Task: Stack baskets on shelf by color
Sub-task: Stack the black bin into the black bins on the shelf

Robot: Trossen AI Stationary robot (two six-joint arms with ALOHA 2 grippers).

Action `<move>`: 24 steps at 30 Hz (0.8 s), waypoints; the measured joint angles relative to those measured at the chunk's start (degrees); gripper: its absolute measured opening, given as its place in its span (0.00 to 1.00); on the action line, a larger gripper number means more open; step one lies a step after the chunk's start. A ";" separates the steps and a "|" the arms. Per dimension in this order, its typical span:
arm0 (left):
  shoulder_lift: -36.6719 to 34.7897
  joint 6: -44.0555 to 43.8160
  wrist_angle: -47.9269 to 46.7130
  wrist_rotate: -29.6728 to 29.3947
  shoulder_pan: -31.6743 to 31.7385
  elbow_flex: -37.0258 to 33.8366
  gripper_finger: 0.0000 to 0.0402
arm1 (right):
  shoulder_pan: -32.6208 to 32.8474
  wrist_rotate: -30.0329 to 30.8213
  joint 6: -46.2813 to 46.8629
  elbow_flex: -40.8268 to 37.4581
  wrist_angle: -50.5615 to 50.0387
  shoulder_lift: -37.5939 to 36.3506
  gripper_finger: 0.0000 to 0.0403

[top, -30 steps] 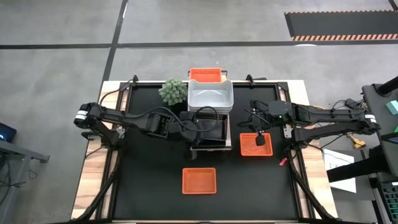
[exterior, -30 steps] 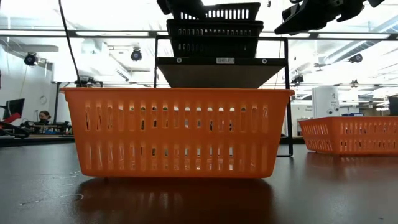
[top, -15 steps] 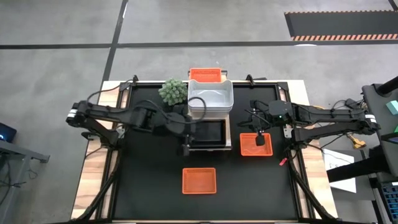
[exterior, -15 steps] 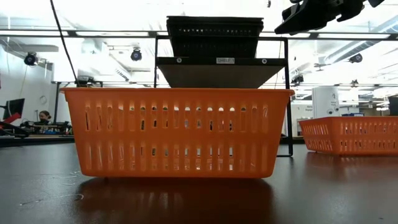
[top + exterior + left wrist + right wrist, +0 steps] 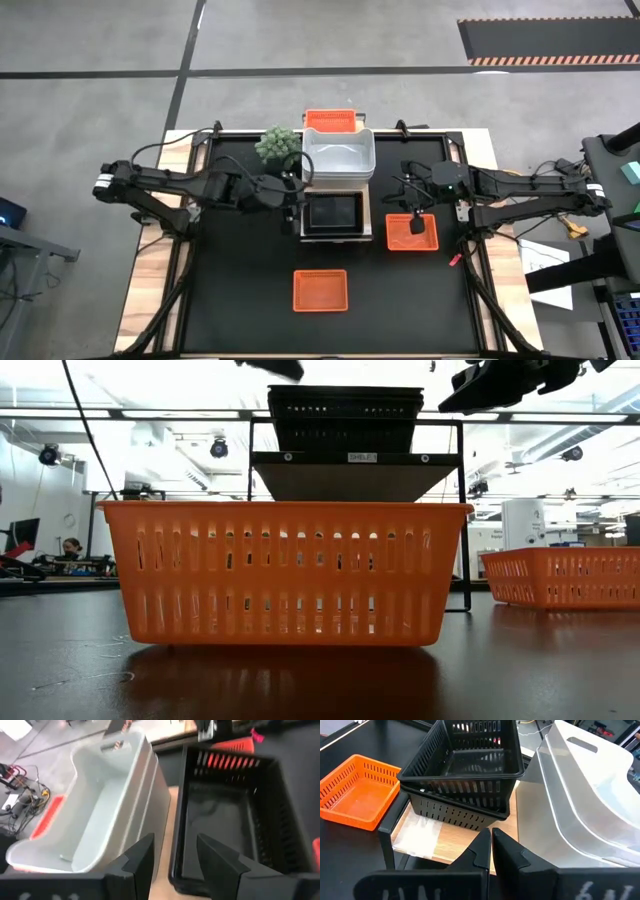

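The shelf [image 5: 367,226] stands mid-table. A red-orange basket [image 5: 330,121] sits on its far end, stacked white baskets [image 5: 338,155] on its middle, two nested black baskets [image 5: 333,212] on its near end. My left gripper [image 5: 291,207] is open, just left of the black stack; in the left wrist view its fingers [image 5: 145,857] stand before the gap between the white basket [image 5: 100,810] and the black one [image 5: 235,815]. My right gripper [image 5: 416,216] is shut and hovers high over an orange basket [image 5: 412,233] on the table. Another orange basket [image 5: 320,290] lies near the front.
A spiky green plant [image 5: 280,145] stands left of the white baskets, close to my left arm. In the low view the front orange basket [image 5: 290,572] fills the foreground, with the shelf [image 5: 350,475] behind it. Bare black table lies left and right of the front basket.
My left gripper has let go of the upper black basket and drawn back toward the table's left edge. The basket, first tilted and raised over the lower black one, now sits tilted inside it. My right arm has kept still.
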 joint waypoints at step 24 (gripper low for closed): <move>-0.41 2.14 7.08 0.45 2.05 -7.11 0.01 | -0.02 0.41 0.27 -0.02 0.26 0.27 0.02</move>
